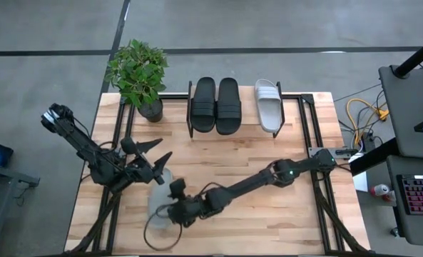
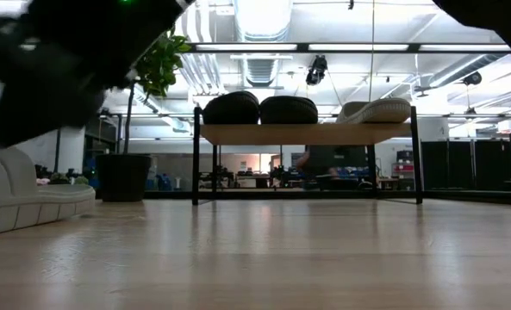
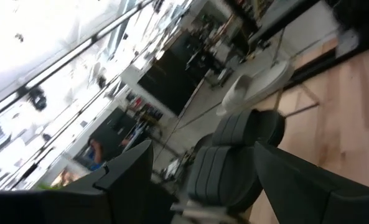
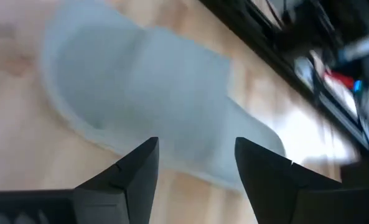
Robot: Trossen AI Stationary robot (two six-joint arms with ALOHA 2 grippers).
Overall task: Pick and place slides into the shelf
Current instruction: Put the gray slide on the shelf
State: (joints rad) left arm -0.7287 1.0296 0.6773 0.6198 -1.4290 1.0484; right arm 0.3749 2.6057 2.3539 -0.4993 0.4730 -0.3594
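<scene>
Two black slides (image 1: pixel 216 105) and one pale slide (image 1: pixel 269 106) rest sole-down on the shelf (image 1: pixel 292 114) at the table's far side; the low view shows them on its plank top (image 2: pixel 307 133). A second pale slide (image 1: pixel 158 194) lies on the table near the front left, seen large in the right wrist view (image 4: pixel 147 99) and at the left of the low view (image 2: pixel 22 194). My right gripper (image 4: pixel 193 168) hovers open just short of this slide, slanting down at it. My left gripper (image 1: pixel 154 151) is open and level beside it, facing the shelf (image 3: pixel 203 168).
A potted plant (image 1: pixel 138 75) stands at the table's far left corner, next to the shelf. Black rails (image 1: pixel 312 135) run along the table's right side. Bare wood lies between the shelf and the arms.
</scene>
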